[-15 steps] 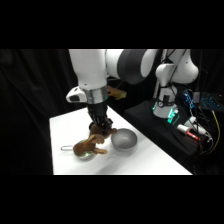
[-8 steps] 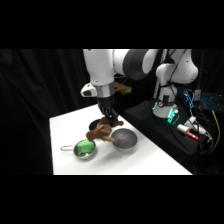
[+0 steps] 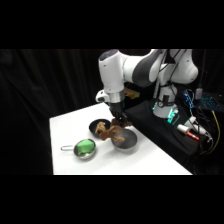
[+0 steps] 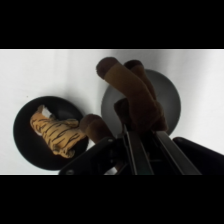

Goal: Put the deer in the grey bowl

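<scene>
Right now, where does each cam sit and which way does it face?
Side view: fixed beside the table, looking across and down; shows the white arm, its base upper right.
Wrist view: on the wrist, looking down past the tool; black linkage rises from the bottom edge.
Shared: the deer held over the grey bowl, and the black bowl beside it.
</scene>
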